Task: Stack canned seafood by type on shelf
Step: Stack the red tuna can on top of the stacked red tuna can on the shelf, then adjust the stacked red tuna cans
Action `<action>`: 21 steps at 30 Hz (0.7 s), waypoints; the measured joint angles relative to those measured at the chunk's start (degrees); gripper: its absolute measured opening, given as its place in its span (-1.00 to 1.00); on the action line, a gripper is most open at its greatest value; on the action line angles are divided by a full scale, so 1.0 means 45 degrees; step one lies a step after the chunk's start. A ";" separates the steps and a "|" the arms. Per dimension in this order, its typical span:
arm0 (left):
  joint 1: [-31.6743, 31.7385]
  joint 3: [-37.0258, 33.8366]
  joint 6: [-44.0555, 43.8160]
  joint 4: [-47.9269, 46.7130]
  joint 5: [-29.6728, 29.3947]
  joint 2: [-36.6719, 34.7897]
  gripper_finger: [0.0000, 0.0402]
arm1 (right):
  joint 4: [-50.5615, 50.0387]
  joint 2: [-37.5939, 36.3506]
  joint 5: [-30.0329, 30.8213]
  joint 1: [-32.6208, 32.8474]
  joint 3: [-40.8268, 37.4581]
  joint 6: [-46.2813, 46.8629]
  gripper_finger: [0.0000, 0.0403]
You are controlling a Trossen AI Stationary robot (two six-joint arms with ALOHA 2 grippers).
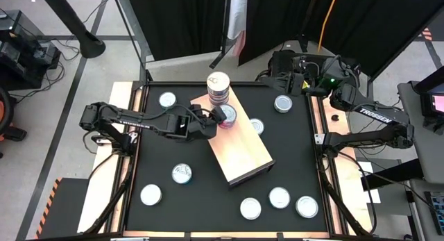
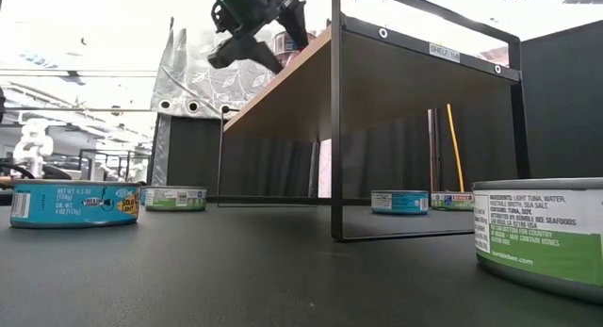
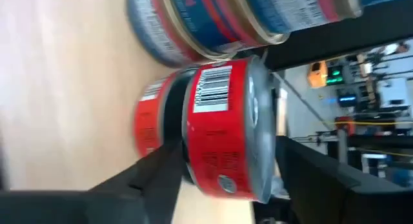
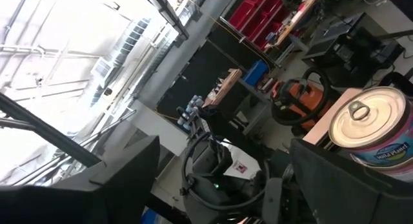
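Note:
The shelf (image 1: pixel 239 151) is a pale wood board on a black wire frame (image 2: pixel 334 129), lying aslant mid-table. At its far end stands a stack of tins (image 1: pixel 218 88) with blue and red labels. Beside it are two red-labelled tins, the upper tin (image 3: pixel 219 133) over the lower tin (image 3: pixel 147 121), which rests on the board. One more tin (image 1: pixel 257 126) sits on the tabletop by the board's right edge. My left gripper (image 1: pixel 215 119) is shut on the upper red tin. My right gripper (image 1: pixel 284 74) waits open at the table's far right corner. My left gripper (image 3: pixel 232 156) holds the upper red tin across its height: one finger (image 3: pixel 158 175) at its bottom rim (image 3: pixel 187 153), the other (image 3: pixel 316 179) against its silvery lid (image 3: pixel 263 121). The fingers reach in level from the table's left. The tin stays upright over the lower red tin; whether it rests on it I cannot tell.
Loose tins lie on the black tabletop: one (image 1: pixel 167 99) far left, one (image 1: pixel 282 103) far right, one by the board's right edge, two near left (image 1: pixel 182 173) (image 1: pixel 150 194), three near right (image 1: pixel 250 208) (image 1: pixel 279 197) (image 1: pixel 306 206). The near half of the board is bare.

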 joint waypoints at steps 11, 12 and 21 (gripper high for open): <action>0.0005 0.0019 0.2306 -0.2497 0.2806 -0.0628 0.49 | -0.0020 0.0000 -0.0281 0.0000 0.0000 0.0326 0.67; 0.0001 0.0019 0.2698 -0.2978 0.3275 -0.0953 0.49 | -0.0035 0.0000 -0.0281 0.0000 0.0000 0.0305 0.67; 0.0232 0.0029 0.4335 -0.5699 0.2700 -0.4524 0.48 | -0.1184 0.0007 -0.0191 0.0000 0.0000 -0.0846 0.67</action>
